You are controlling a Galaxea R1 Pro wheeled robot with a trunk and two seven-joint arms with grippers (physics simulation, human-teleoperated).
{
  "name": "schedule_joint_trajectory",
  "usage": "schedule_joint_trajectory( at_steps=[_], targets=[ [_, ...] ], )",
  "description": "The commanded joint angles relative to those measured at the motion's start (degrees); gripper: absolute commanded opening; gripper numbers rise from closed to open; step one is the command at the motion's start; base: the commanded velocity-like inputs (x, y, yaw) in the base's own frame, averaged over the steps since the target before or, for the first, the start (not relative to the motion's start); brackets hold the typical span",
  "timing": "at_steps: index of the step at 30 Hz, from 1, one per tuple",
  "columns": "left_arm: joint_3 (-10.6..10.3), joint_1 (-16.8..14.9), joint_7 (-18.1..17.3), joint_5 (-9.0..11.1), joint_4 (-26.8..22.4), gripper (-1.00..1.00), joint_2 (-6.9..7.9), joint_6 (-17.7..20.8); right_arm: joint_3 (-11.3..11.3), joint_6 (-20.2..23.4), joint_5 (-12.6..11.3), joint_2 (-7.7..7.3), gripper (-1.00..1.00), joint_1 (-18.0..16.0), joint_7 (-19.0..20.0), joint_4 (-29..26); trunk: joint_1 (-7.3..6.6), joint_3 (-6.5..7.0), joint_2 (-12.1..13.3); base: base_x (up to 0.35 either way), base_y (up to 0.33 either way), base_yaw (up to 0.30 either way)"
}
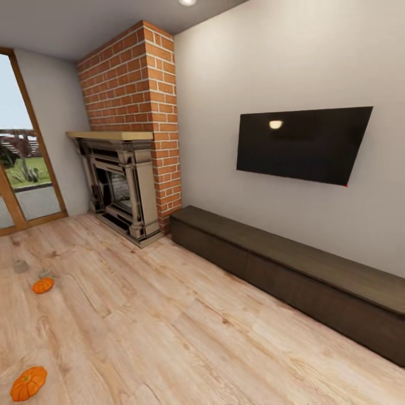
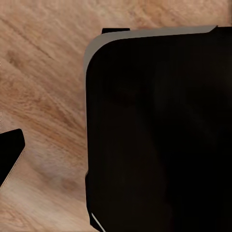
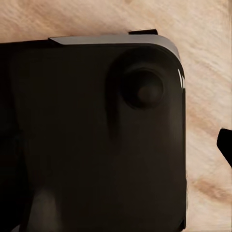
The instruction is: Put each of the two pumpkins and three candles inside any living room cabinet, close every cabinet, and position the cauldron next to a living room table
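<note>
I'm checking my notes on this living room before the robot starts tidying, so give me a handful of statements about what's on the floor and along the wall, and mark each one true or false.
1. Two bright-orange ribbed pumpkins lie on the light wooden plank floor. True.
2. The long low dark-brown wooden cabinet stands with a front open. False: its fronts look shut.
3. The flat black wall-mounted television hangs above the cabinet. True.
4. A pumpkin rests on top of the cabinet. False: the cabinet's top is bare; both are on the floor.
5. The ornate stone fireplace sits at the foot of a red brick chimney. True.
</note>
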Motion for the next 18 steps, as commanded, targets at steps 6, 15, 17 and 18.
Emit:
schedule_joint_trajectory(
  at_steps=[6,15,17,18],
  targets=[
    [0.0,0.0,0.0,0.0,-0.1,1.0,-0.01,-0.1,-0.2,-0.3,-0.5,-0.03,1.0,0.0,0.3,0.1,0.0,-0.05,0.0,0.0,0.0,-0.3],
    [0.0,0.0,0.0,0.0,-0.1,1.0,0.0,-0.1,-0.1,-0.4,-0.5,0.04,1.0,0.0,0.3,-0.3,0.0,-0.05,0.0,0.0,0.0,-0.3],
    [0.0,0.0,0.0,0.0,-0.1,1.0,0.01,-0.1,-0.1,-0.4,-0.5,0.05,1.0,0.0,0.3,-0.8,0.0,-0.05,0.0,0.0,0.0,-0.3],
    [0.0,0.0,0.0,0.0,-0.1,1.0,0.01,-0.1,-0.1,-0.4,-0.5,0.05,1.0,0.0,0.3,-0.9,0.0,-0.05,0.0,0.0,0.0,-0.3]
  ],
)
